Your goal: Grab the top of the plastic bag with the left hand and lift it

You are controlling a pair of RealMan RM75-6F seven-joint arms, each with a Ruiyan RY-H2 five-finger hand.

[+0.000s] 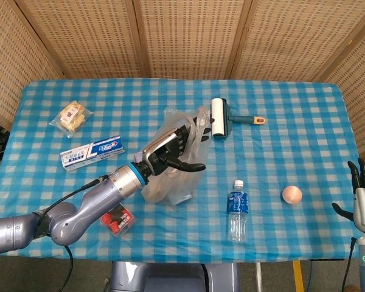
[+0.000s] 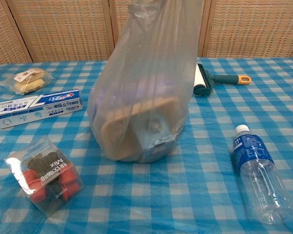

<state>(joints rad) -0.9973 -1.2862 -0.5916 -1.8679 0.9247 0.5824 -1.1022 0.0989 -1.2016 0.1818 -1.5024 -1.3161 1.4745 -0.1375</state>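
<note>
A clear plastic bag (image 1: 177, 184) (image 2: 141, 97) stands at mid-table with a tan box and a blue-grey carton inside. Its top leans toward the lint roller and runs out of the chest view's upper edge. My left hand (image 1: 173, 149) lies against the bag's upper part, fingers stretched toward the bunched top and thumb sticking out to the side, nothing plainly pinched. The chest view does not show this hand. My right hand (image 1: 364, 198) is upright at the lower right edge, fingers apart, holding nothing.
A lint roller (image 1: 219, 118) (image 2: 201, 82) lies just beyond the bag's top. A water bottle (image 1: 236, 210) (image 2: 259, 170) and a tan ball (image 1: 292, 194) lie to the right. A toothpaste box (image 1: 91, 152), a snack pack (image 1: 71, 117) and a clear box (image 1: 114, 217) lie to the left.
</note>
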